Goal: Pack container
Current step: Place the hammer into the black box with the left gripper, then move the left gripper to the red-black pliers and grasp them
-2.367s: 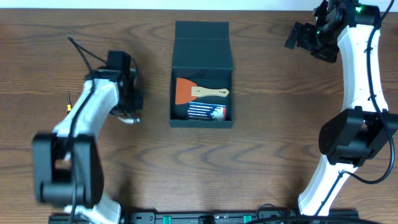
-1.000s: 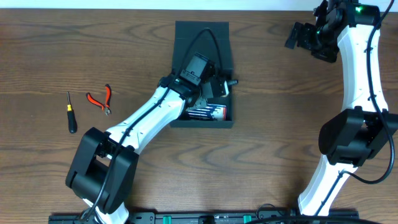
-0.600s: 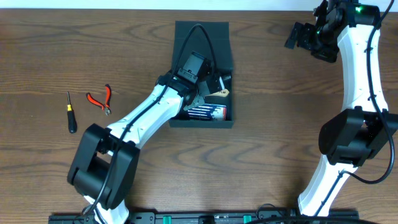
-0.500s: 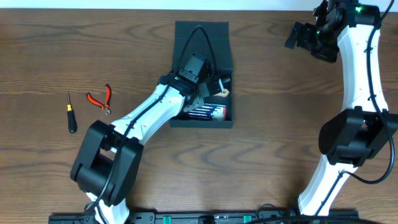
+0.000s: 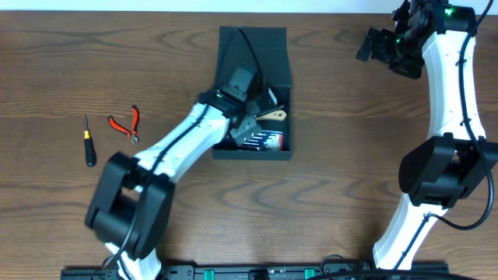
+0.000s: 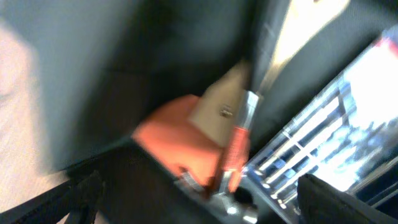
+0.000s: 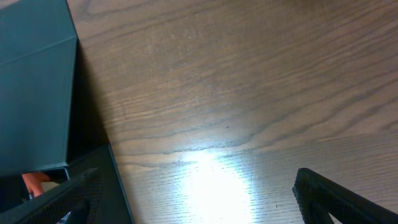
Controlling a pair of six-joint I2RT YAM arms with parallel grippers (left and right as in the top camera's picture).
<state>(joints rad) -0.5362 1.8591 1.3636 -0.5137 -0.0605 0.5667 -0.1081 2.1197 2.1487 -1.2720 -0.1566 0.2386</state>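
The container point(image 5: 253, 153) is seen at upper centre of the overhead frame, its lid folded back toward the top edge. The left gripper point(image 5: 257, 109) is held inside it over a wooden-handled scraper point(image 5: 272, 114), fingers spread apart. The right gripper point(image 7: 196, 186) is held at upper right, also spread wide.
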